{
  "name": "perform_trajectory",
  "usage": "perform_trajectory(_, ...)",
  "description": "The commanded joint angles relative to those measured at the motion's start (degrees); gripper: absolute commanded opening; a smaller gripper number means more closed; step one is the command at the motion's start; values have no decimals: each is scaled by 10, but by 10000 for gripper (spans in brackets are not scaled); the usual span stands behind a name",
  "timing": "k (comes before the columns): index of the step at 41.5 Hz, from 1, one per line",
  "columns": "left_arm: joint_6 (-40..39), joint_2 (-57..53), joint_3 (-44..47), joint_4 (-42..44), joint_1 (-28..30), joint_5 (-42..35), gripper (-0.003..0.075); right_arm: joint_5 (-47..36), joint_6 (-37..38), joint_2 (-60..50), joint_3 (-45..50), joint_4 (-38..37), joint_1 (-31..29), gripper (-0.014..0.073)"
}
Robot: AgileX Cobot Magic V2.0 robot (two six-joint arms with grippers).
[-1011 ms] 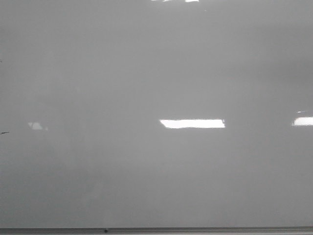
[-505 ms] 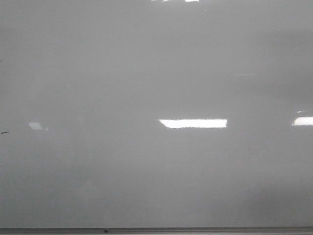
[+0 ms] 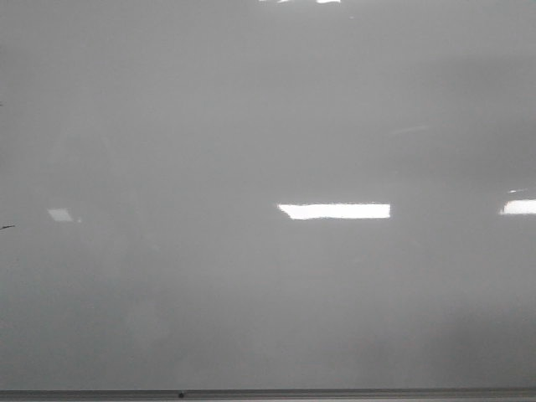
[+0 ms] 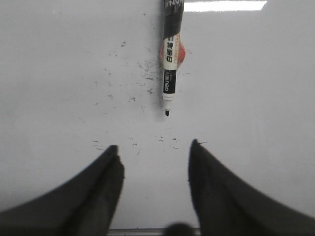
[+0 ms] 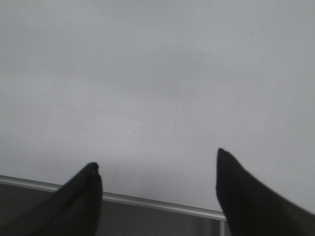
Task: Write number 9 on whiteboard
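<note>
Left wrist view shows the marker [image 4: 170, 59] lying uncapped on the whiteboard [image 4: 59, 73], left fingers [image 4: 110, 172] released just short of it. Right fingers [image 5: 229, 177] hang released near the board's edge. No 9 yet; next comes grasping the marker.

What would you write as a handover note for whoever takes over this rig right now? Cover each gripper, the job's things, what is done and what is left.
Left gripper: open, empty, above the whiteboard.
Right gripper: open, empty, near the board's metal edge strip.
Marker: uncapped, lying on the board ahead of the left fingers, tip toward them, among small black specks.
Done: nothing; no 9 shows in any view.
Left: pick up the marker, probably with the left gripper, and write the 9.
</note>
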Motion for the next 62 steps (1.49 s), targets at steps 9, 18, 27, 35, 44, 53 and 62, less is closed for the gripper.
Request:
perform_trajectory(9,-3,139,-48,-11,0,-87,544,-39,-6,1,-20,-7,2,561)
perform_trajectory(18,-3,247,-99,-11,0,-117,516,-39,-6,1,-20,-7,2,561)
perform_trajectory(27,-3,340,-129,-11,0,-184,459,-39,-6,1,-20,-7,2,561)
perform_trajectory(35,-3,401,-145,-11,0,-208,401,-39,-6,1,-20,-7,2,561)
perform_trajectory(44,-3,449,-148,-11,0,-262,307,-39,-6,1,-20,-7,2,561)
perform_trajectory(53,-3,449,-148,-11,0,-264,126,-39,-6,1,-20,-7,2,561)
perform_trajectory(62,0,439,-151,-11,0,-240,-18,-46,-6,1,-20,-7,2,561)
